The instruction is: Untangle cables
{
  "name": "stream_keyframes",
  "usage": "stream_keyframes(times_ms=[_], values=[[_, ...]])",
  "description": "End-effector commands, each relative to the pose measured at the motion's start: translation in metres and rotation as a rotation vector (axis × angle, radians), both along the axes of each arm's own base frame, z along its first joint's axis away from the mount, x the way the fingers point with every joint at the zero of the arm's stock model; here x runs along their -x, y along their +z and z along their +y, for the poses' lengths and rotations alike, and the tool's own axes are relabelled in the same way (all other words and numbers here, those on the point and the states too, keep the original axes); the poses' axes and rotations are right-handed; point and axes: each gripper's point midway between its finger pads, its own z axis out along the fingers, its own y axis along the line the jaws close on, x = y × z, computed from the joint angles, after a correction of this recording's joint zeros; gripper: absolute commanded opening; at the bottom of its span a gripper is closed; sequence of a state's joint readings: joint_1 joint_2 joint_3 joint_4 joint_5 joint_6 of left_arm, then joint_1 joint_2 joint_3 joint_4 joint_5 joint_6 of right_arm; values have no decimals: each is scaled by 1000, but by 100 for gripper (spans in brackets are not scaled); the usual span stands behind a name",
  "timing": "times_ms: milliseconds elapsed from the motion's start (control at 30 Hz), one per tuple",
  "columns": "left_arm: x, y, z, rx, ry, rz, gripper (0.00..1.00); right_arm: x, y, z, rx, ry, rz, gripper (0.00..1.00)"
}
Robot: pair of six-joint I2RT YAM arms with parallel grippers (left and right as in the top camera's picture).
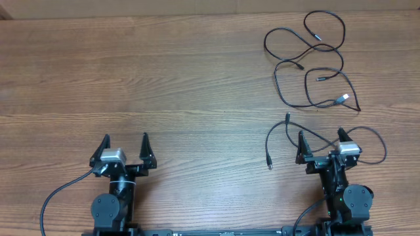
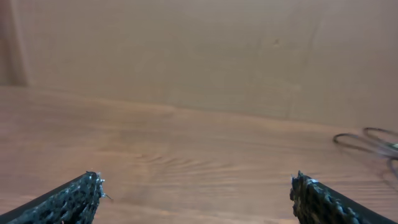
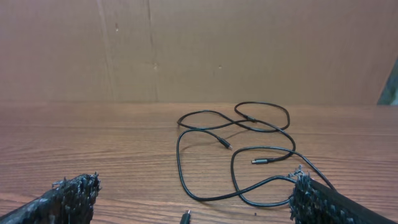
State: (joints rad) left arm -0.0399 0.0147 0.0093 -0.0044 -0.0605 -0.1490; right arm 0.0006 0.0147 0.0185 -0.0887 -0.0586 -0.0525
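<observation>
From overhead alone, cables (image 1: 342, 98) entire

Wooden table (image 1: 164, 78) backed by brown cardboard wall (image 3: 249, 43)

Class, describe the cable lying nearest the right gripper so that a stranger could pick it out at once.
Start at the wooden table and go to its right side, where the right gripper stands open. The thin black cable curves past its fingers. Unlike the looped cables farther back, it lies alone.
</observation>
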Motion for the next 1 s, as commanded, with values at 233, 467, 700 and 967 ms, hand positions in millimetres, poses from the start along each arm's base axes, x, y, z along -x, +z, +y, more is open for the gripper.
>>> stream_keyframes(times_ms=[233,467,700,967], values=[[2,-15,11,-65,62,59,100,0,-1,-3,2,-16,-9,100],[1,-16,5,-132,25,67,100,0,-1,-3,2,-16,-9,100],[1,-16,5,-131,24,66,100,0,-1,-3,2,-16,-9,100],[1,-16,5,-131,25,63,100,0,-1,-3,2,-16,-9,100]])
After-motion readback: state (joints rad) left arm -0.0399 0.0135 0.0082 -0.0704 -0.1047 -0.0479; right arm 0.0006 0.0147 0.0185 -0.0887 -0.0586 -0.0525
